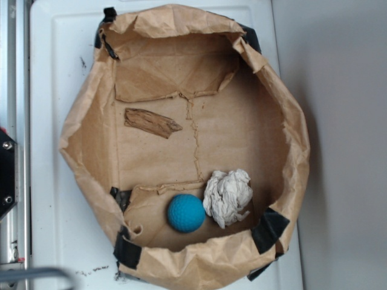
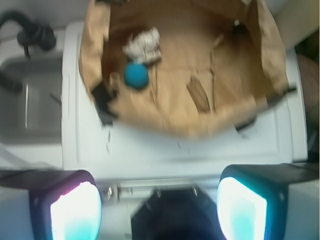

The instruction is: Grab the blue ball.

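The blue ball (image 1: 185,212) lies on the floor of a brown paper-bag basin (image 1: 84,109), near its front wall, touching a crumpled white paper wad (image 1: 227,196) on its right. In the wrist view the blue ball (image 2: 135,75) sits at the upper left inside the basin (image 2: 272,55), far from my gripper (image 2: 159,210). The gripper's two pale fingers (image 2: 75,212) stand wide apart at the bottom of that view with nothing between them, over the white surface outside the basin. The gripper does not show in the exterior view.
A brown piece of bark (image 1: 151,122) lies toward the back left of the basin floor. Black tape (image 1: 269,229) patches the basin's rim. The basin stands on a white tray-like surface (image 1: 54,72). A metal rail (image 1: 9,90) runs along the left edge.
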Controlling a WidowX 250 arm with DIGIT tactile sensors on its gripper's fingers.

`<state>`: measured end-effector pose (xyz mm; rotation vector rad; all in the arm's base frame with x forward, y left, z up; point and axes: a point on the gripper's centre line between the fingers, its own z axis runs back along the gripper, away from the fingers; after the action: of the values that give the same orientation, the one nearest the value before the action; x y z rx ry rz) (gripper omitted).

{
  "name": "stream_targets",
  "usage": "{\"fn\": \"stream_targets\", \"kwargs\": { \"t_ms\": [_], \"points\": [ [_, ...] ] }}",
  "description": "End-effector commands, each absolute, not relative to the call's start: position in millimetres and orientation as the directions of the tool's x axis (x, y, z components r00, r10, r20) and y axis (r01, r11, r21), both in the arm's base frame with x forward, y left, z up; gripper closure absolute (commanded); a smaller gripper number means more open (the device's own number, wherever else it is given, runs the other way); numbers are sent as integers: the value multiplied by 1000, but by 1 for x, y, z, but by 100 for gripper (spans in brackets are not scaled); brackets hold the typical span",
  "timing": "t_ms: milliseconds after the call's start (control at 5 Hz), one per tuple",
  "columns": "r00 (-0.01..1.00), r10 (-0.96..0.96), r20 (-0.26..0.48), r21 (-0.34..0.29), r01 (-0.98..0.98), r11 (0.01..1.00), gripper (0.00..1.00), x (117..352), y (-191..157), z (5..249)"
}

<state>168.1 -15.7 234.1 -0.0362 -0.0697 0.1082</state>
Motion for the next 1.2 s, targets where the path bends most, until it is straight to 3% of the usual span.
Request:
{"fn": "stream_targets", "kwargs": {
  "t_ms": [0,200,600,800,1000],
  "points": [
    [977,193,90,-24,-192,981,0,259,24,212],
    [985,167,31,14,-168,986,0,269,32,182],
    [985,167,31,14,-168,986,0,269,32,182],
    [992,128,-6,57,-128,990,0,252,40,140],
    [991,133,15,135,-134,982,0,249,57,97]
  ]
}}
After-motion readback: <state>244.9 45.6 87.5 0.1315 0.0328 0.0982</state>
